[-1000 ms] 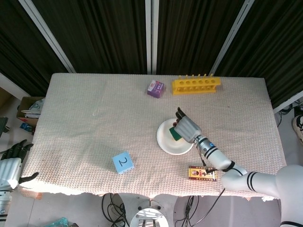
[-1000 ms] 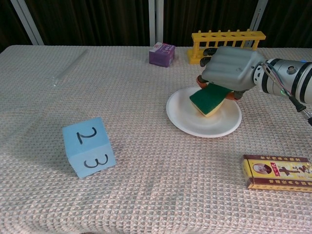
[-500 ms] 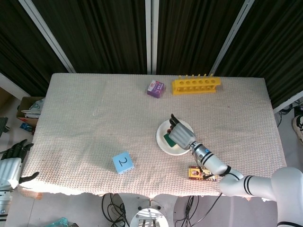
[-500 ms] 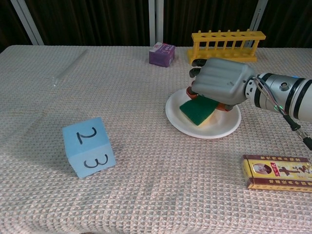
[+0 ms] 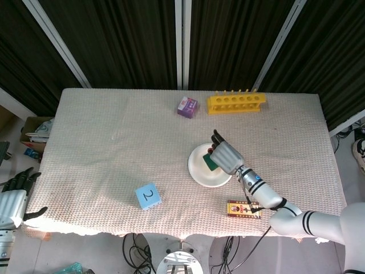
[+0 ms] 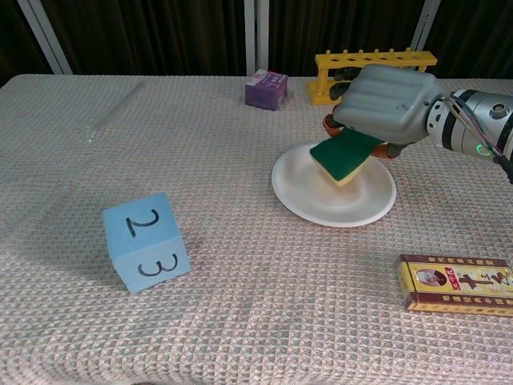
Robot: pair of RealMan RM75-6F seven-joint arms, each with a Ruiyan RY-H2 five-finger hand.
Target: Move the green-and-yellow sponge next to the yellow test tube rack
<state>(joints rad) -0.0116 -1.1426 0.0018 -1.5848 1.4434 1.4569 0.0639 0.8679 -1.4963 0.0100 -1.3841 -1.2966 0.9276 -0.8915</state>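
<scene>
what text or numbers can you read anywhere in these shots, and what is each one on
"2" on the top face of the light blue foam cube.
"3" on that cube's front face.
Red-and-gold flat box: printed characters and a portrait, too small to read.
Small purple carton: print too blurred to read.
Nothing readable on the green-and-yellow sponge, white round plate or yellow test tube rack.

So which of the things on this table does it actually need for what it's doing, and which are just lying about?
Part of the job:
- sponge, held by the right robot hand above the white plate
- yellow rack, at the far edge

Just lying about:
- blue numbered cube
- purple box
- red-and-gold box
- left robot hand, off the table's edge
</scene>
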